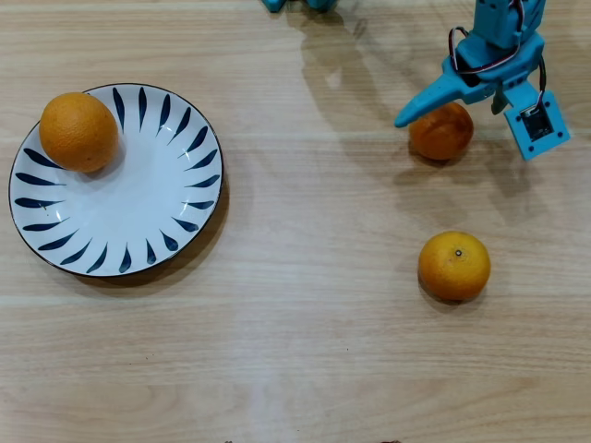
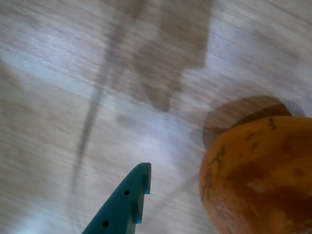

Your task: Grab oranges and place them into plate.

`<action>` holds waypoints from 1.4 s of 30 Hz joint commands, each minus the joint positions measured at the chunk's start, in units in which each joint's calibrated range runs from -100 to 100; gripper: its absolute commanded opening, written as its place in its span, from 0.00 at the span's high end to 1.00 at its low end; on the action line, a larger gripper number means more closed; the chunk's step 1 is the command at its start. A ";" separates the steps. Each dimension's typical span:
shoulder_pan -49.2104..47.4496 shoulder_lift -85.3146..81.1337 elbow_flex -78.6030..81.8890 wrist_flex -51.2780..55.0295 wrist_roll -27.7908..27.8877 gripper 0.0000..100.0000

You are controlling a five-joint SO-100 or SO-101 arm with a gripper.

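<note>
The plate, white with navy leaf strokes, lies at the left of the overhead view. One orange rests on its upper-left rim. Two more oranges lie on the wooden table at the right: an upper one and a lower one. My blue gripper hangs open over the upper orange, one finger crossing its top-left edge and the other jaw off to its right. In the wrist view a teal fingertip stands left of that orange, apart from it.
A light wooden tabletop fills both views. The arm's base parts show at the top edge of the overhead view. The wrist view is blurred, with arm shadows on the wood.
</note>
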 commanded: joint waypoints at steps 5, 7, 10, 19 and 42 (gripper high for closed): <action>0.72 1.46 -2.14 -0.44 -0.19 0.31; 0.88 1.54 -1.96 -0.18 -0.19 0.31; 1.77 1.63 -0.96 -0.09 -0.19 0.31; 3.54 0.78 2.84 -0.09 -0.19 0.51; 6.69 -7.25 2.93 1.71 1.58 0.70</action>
